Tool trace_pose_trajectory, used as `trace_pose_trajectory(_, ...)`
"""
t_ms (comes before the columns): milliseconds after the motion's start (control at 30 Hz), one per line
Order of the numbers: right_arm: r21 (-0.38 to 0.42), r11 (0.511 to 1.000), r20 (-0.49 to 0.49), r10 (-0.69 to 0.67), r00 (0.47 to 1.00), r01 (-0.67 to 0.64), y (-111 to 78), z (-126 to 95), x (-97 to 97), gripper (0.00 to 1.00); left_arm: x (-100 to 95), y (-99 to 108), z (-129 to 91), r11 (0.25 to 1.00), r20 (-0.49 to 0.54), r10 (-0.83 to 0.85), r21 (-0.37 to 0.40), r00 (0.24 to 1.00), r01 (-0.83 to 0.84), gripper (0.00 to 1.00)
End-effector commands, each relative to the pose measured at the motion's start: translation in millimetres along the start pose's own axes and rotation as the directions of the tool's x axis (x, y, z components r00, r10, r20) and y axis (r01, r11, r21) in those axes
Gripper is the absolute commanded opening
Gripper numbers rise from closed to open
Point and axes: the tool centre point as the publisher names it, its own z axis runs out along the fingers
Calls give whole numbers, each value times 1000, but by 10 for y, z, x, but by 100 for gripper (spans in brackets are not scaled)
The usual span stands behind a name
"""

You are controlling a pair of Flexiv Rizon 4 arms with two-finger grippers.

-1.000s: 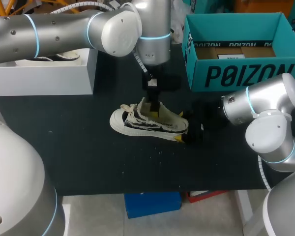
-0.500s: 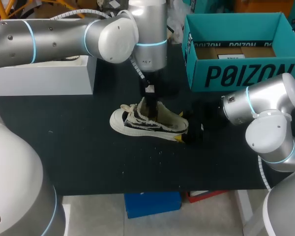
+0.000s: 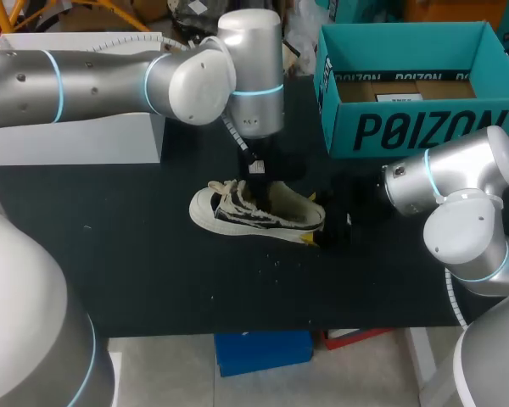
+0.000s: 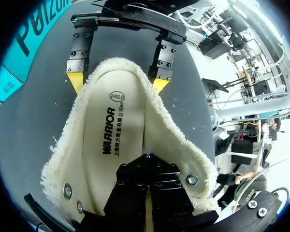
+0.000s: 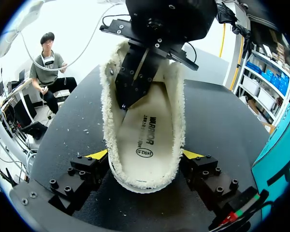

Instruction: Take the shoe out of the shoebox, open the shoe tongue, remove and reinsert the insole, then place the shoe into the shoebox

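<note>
1. The left hand (image 3: 257, 176) dips into the shoe (image 3: 254, 210), apparently after the insole (image 5: 147, 137); whether it grips cannot be told.
2. The shoe sits upright on the bench (image 3: 136, 254), outside its box.
3. The right hand (image 5: 145, 155) clamps the heel from both sides, steadying it.
4. The teal shoebox (image 3: 424, 127) stands open behind.

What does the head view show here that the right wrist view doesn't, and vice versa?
Head view only: the striped outer side of the shoe. Right wrist view only: the insole lying inside, and the right gripper shut on the heel. Both: shoe on the table, left gripper at its opening, teal shoebox.
</note>
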Motion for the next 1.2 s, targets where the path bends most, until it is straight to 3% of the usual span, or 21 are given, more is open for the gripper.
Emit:
trace_pose_trajectory(33,3,1000,0,2,1000,-2,-25,40,-1,0,-38,-3,71,1000,-1,2,4,1000,-2,0)
trace_pose_trajectory(167,3,1000,0,2,1000,-2,-25,40,-1,0,-42,-4,75,1000,28,3,1,1000,-3,0)
trace_pose_trajectory(200,3,1000,0,2,1000,-2,-25,40,-1,0,-43,-4,72,1000,40,8,3,999,-8,7)
trace_pose_trajectory(267,3,1000,0,2,1000,-2,-25,40,-1,0,-43,0,54,1000,71,0,-6,997,0,33)
trace_pose_trajectory(367,3,1000,0,2,1000,-2,-25,40,-1,0,-55,5,42,1000,106,-1,-12,994,2,43)
trace_pose_trajectory(500,3,1000,0,2,1000,-2,-25,40,-1,0,-79,4,54,999,146,-16,-31,989,21,42)
trace_pose_trajectory(633,3,1000,0,2,1000,-2,-25,40,-1,0,-106,16,78,998,162,-36,-36,986,43,49)
trace_pose_trajectory(800,3,1000,0,2,1000,-2,-25,40,-1,0,-140,62,117,994,208,-74,-58,975,88,45)
trace_pose_trajectory(1000,3,1000,0,2,1000,-2,-25,40,-1,0,-222,107,202,972,383,-129,-136,915,194,42)
trace_pose_trajectory(1200,3,1000,0,2,1000,-2,-25,40,-1,0,-326,138,255,955,544,-144,-143,827,261,40)
